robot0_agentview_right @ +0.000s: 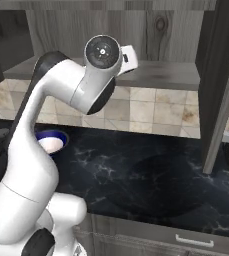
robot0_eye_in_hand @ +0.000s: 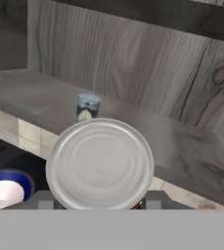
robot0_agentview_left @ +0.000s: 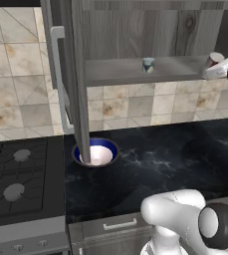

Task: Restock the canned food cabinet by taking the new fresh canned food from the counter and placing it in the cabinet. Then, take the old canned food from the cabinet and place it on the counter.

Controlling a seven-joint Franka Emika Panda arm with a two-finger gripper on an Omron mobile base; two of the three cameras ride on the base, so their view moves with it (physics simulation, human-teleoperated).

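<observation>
My gripper [robot0_agentview_left: 216, 68] is shut on the new fresh canned food [robot0_agentview_left: 214, 59], a small can with a red band, held at the right end of the cabinet's plank shelf [robot0_agentview_left: 175, 69]. In the hand view the can's silvery top [robot0_eye_in_hand: 100, 163] faces the camera between my fingertips [robot0_eye_in_hand: 154, 200]. The old canned food [robot0_agentview_left: 148, 64], pale blue-grey, stands upright on the shelf to the left of the held can, and appears beyond it in the hand view [robot0_eye_in_hand: 88, 107]. The black marble counter [robot0_agentview_left: 175, 154] lies below the shelf.
The cabinet door [robot0_agentview_left: 78, 74] hangs open at the left with its long silver handle [robot0_agentview_left: 59, 84]. A blue-rimmed bowl [robot0_agentview_left: 96, 153] sits on the counter beneath it. The gas stovetop [robot0_agentview_left: 18, 174] is at far left. Another dark door [robot0_agentview_right: 221, 85] stands at the right.
</observation>
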